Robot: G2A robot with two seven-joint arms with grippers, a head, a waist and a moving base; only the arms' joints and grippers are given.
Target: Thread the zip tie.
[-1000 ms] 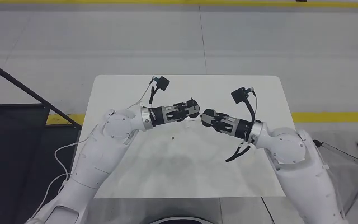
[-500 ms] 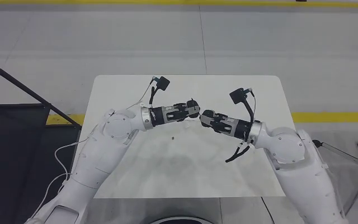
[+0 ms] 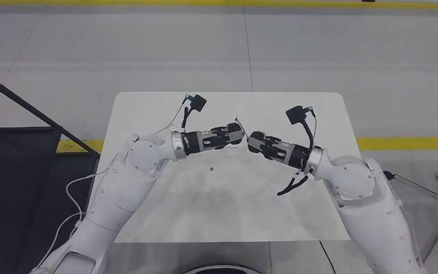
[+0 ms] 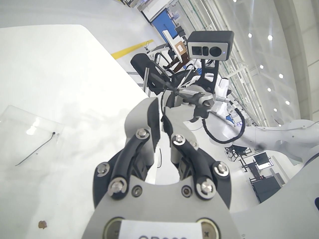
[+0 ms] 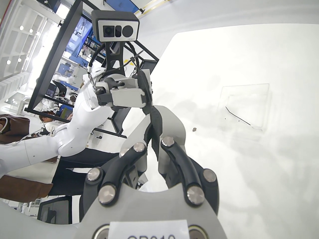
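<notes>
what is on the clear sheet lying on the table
One black zip tie lies on the clear sheet. The sheet is see-through, so nothing under it is hidden. Whether the tie rests on top or inside a pouch cannot be told.

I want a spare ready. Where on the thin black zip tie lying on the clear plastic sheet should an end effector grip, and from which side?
Grip the thin black zip tie mid-strap, coming straight down with fingers across it. It lies flat on the clear plastic sheet, so a side approach probably won't fit; its small head looks harder to pinch.
</notes>
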